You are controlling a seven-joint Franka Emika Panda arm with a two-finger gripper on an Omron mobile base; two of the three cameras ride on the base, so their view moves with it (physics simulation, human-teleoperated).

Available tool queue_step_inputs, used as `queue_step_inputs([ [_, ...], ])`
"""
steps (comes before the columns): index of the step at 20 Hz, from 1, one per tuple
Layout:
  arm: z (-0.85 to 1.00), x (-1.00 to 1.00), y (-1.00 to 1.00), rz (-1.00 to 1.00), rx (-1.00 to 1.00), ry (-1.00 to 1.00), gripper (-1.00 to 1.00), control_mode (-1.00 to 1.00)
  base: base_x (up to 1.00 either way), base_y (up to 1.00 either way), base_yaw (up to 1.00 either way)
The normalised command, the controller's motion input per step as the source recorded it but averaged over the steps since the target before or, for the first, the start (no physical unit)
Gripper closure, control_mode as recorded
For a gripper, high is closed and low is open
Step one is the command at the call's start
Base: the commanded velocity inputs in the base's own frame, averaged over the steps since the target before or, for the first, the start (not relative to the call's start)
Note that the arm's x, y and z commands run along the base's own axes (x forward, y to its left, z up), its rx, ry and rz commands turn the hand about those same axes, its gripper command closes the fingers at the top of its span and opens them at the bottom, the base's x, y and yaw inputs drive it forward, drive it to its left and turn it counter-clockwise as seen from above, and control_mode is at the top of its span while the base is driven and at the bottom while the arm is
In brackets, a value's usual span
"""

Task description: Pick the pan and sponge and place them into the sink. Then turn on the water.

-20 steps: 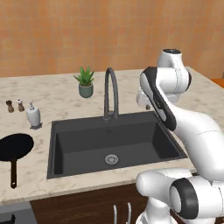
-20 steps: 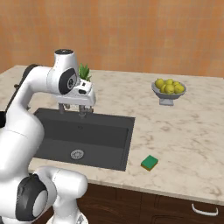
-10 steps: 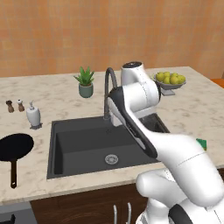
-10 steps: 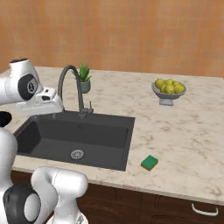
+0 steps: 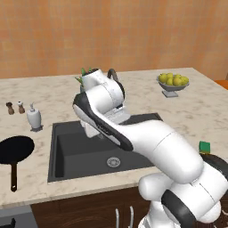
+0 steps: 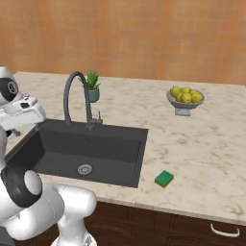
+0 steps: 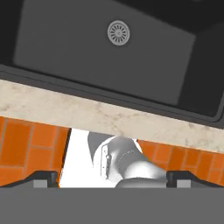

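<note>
Currently the pan [image 5: 15,149] lies flat on the bench [image 5: 53,95] left of the sink [image 5: 75,153], round part toward the back, long handle running toward the front edge, nearly straight out from the wall line. Sponge [image 6: 164,178] sits on the bench just right of the sink's front right corner, green side up, long axis skewed to the bench edge. Both are well apart, with the sink between them. Sink holds nothing but its round drain [image 7: 118,32]. Faucet [image 6: 77,98] arches over the back rim, no stream from it.

Pincer [image 7: 112,177] is spread wide with nothing between the tips, looking down over the sink's front rim and a strip of orange floor. Arm bends across the sink in the left base view.

Plant [image 6: 92,86] stands behind the faucet, fruit bowl [image 6: 185,99] back right, soap bottle [image 5: 34,118] and two shakers [image 5: 14,107] back left.
</note>
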Motion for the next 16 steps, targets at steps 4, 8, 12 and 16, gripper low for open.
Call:
queue_step_inputs([
  [4,-0.27,0.53,1.0,0.0,-0.02,0.21,-1.0,-1.0,0.0,0.0,0.0],
  [8,-0.52,0.98,1.0,-0.02,0.01,0.14,-1.0,-1.0,0.0,0.0,0.0],
  [12,-0.61,0.79,0.99,-0.08,0.04,-0.01,-1.0,-1.0,0.0,0.0,0.0],
  [16,-0.03,0.0,0.09,0.0,0.0,-0.01,-1.0,-1.0,0.0,0.0,0.0],
])
